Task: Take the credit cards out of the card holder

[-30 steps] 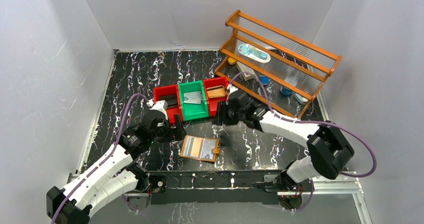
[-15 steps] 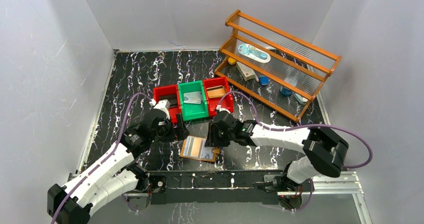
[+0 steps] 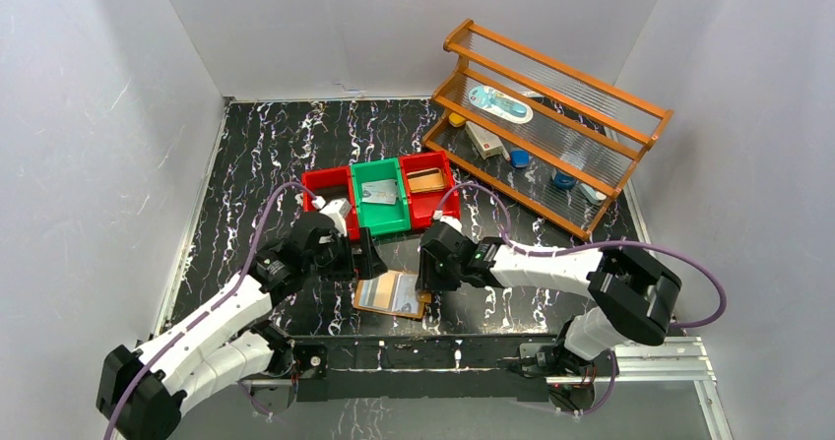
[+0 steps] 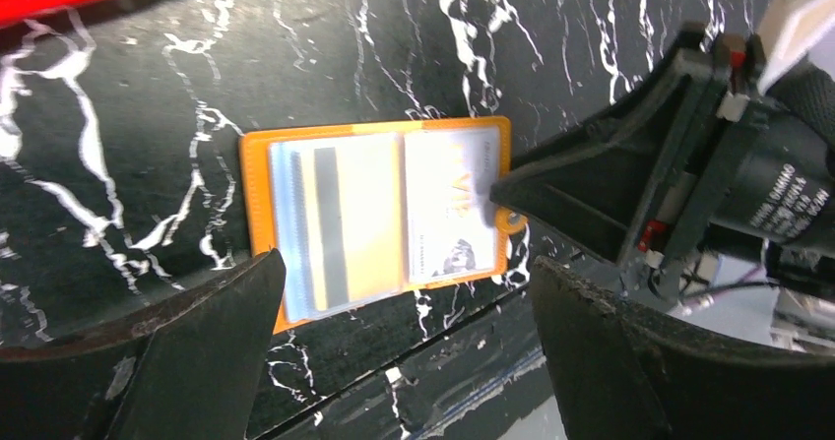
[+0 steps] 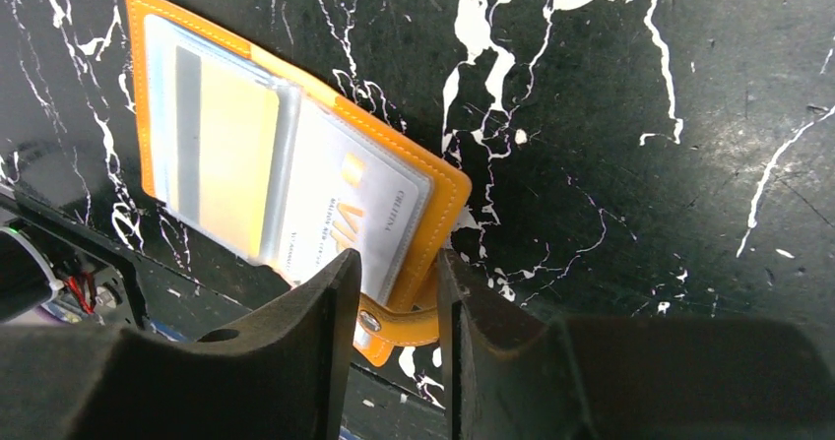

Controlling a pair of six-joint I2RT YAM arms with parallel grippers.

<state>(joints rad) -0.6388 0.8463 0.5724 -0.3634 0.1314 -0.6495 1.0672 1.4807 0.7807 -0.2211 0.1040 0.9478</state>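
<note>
The tan-orange card holder (image 3: 392, 293) lies open and flat near the table's front edge. Its left pocket holds a credit card with a grey stripe (image 4: 335, 225); its right pocket holds a pale printed card (image 4: 448, 209). Another pale card (image 3: 379, 194) lies in the green bin. My left gripper (image 3: 366, 263) is wide open up above the holder's back-left corner. My right gripper (image 3: 428, 284) is down at the holder's right edge. Its fingers stand a narrow gap apart (image 5: 399, 263), one over the right pocket, one outside the edge, the snap tab (image 5: 399, 324) between them.
Two red bins (image 3: 330, 196) (image 3: 445, 196) flank a green bin (image 3: 386, 225) just behind the holder. A brown case (image 3: 425, 180) lies in the right red bin. A wooden rack (image 3: 591, 91) with small items stands at the back right. The metal front rail (image 3: 423, 351) runs close by.
My right gripper came forward from the bins and down onto the holder's right edge. My left gripper moved right, closer to the holder. The holder stayed put.
</note>
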